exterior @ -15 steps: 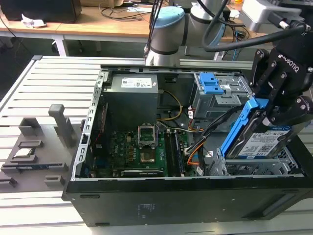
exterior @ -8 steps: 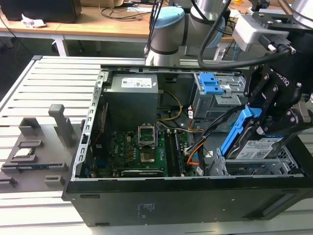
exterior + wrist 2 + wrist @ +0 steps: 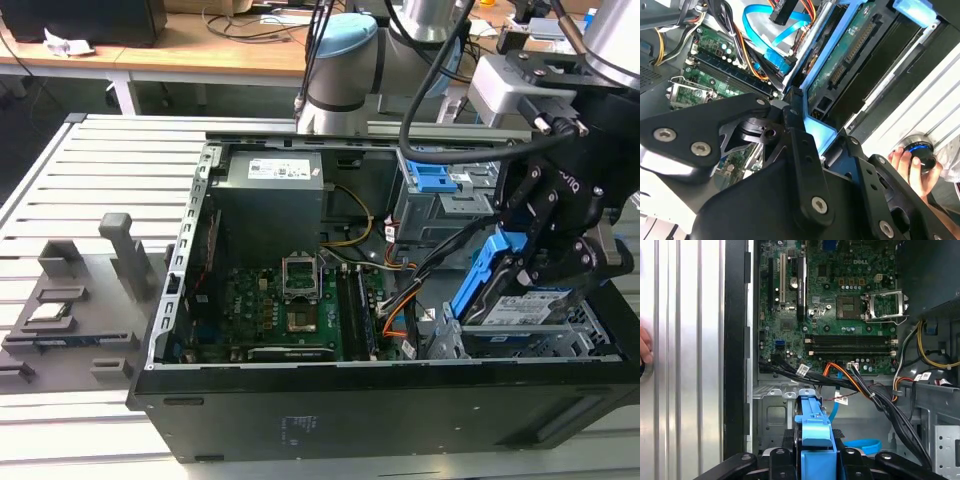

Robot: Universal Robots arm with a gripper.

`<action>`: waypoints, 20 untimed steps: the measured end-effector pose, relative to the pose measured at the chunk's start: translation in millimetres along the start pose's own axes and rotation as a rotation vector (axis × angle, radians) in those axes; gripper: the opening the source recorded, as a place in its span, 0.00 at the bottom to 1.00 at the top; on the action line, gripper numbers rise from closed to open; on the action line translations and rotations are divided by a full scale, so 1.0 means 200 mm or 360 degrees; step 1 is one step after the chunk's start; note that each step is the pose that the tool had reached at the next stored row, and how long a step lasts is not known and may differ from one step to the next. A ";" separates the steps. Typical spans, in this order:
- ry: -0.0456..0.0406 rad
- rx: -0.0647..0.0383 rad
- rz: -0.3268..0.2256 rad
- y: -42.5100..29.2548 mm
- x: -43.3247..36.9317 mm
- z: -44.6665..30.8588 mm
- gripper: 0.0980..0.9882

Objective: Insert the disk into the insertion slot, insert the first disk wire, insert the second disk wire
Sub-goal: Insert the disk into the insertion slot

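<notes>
My gripper (image 3: 522, 268) is shut on the disk (image 3: 525, 312), a grey drive with a white label in a bright blue carrier. The disk is tilted, its raised end up by the fingers and its lower end down at the insertion slot (image 3: 588, 322), the low perforated metal bay in the case corner at the exterior view's right. In the first wrist view the blue carrier (image 3: 814, 427) sits between the black fingers (image 3: 777, 460). The second wrist view has the disk's green underside (image 3: 850, 55). Loose wires, a blue flat cable (image 3: 765, 25) and an orange one (image 3: 840, 372), lie beside the bay.
The open black computer case (image 3: 330, 420) holds a green motherboard (image 3: 280, 300), a grey power-supply box (image 3: 270, 170) and a taller cage with a blue clip (image 3: 440, 185). A black cable bundle (image 3: 885, 405) crosses near the bay. A grey fixture (image 3: 80, 300) stands left. A hand (image 3: 912, 167) rests outside the case.
</notes>
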State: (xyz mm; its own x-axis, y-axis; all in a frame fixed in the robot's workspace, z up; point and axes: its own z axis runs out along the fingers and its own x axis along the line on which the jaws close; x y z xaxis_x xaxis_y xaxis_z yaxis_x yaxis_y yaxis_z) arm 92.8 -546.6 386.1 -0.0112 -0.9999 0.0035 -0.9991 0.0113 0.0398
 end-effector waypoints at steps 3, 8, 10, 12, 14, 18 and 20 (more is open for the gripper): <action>0.0000 0.0000 0.0000 0.000 0.000 0.001 0.32; 0.0000 0.0000 0.0000 0.000 0.000 0.001 0.39; 0.0000 0.0000 0.0000 0.000 0.000 0.001 0.37; 0.0000 0.0000 0.0000 0.000 0.000 0.002 0.16; 0.0000 0.0000 0.0000 0.000 0.000 0.002 0.09; 0.0000 0.0000 0.0000 0.000 0.000 0.002 0.01; 0.0000 0.0000 0.0000 0.000 0.000 0.003 0.01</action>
State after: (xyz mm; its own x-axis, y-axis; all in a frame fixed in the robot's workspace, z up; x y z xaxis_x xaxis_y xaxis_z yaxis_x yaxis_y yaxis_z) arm 92.8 -546.5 385.6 -0.0112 -0.9999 0.0033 -0.9991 0.0113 0.0397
